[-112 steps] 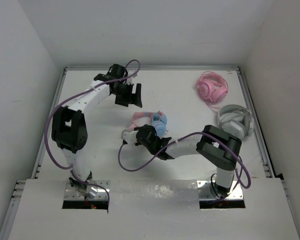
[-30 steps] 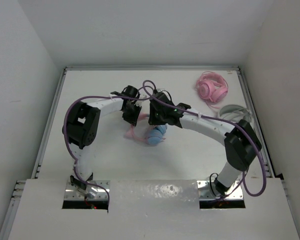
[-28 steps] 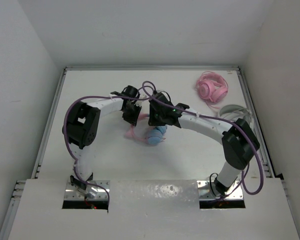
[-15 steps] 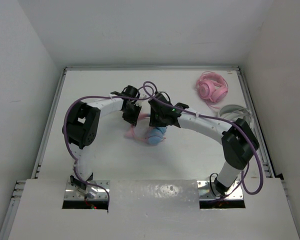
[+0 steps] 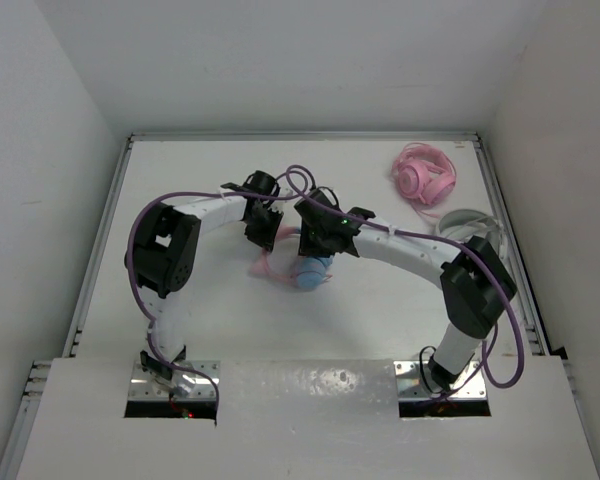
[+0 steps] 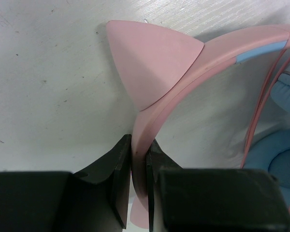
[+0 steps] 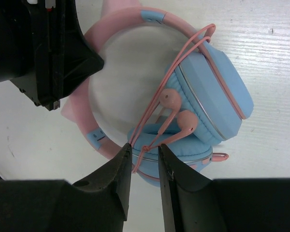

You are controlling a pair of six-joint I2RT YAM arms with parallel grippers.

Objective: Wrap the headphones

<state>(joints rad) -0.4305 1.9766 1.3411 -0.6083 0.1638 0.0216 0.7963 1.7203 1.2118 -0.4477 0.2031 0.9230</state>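
The headphones lie mid-table, with light blue ear cups and a pink headband that carries a cat ear. My left gripper is shut on the headband just below that ear. A thin pink cable runs over one cup and down across the other, with two pink earbud-like pieces on it. My right gripper hovers over the lower cup. Its jaws stand narrowly apart, with the cable strands passing between the fingertips, close to the left finger.
All-pink headphones lie at the back right, white-grey headphones just in front of them under the right arm's elbow. A raised rim borders the white table. Purple arm cables loop above both wrists.
Both arms have come in over the headphones, which sit slightly nearer than before. Over the last second the right gripper crept a little left; the left grip has held still.
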